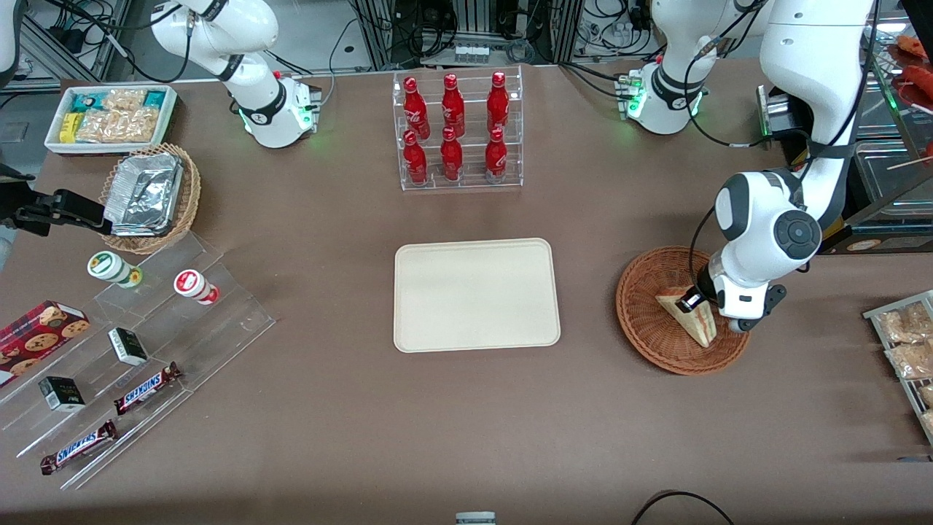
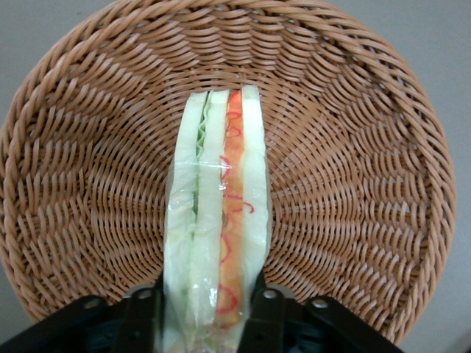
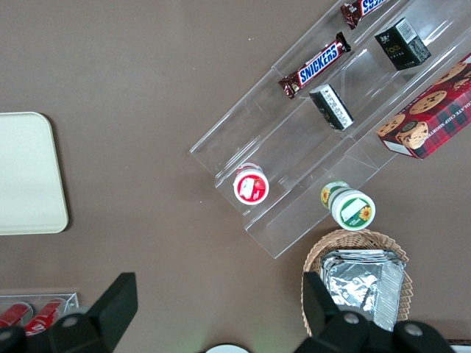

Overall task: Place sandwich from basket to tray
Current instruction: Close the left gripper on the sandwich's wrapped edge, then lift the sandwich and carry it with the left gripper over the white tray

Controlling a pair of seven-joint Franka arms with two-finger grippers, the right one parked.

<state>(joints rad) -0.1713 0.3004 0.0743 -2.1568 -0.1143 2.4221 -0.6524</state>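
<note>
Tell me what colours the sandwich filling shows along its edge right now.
Green beside red-orange, between pale bread slices. The sandwich shows best in the left wrist view, clamped by the gripper over the basket.

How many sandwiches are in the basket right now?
1. The sandwich stands on edge in the basket, with the gripper shut on it. The arm covers part of the basket, so another could be hidden.
</note>
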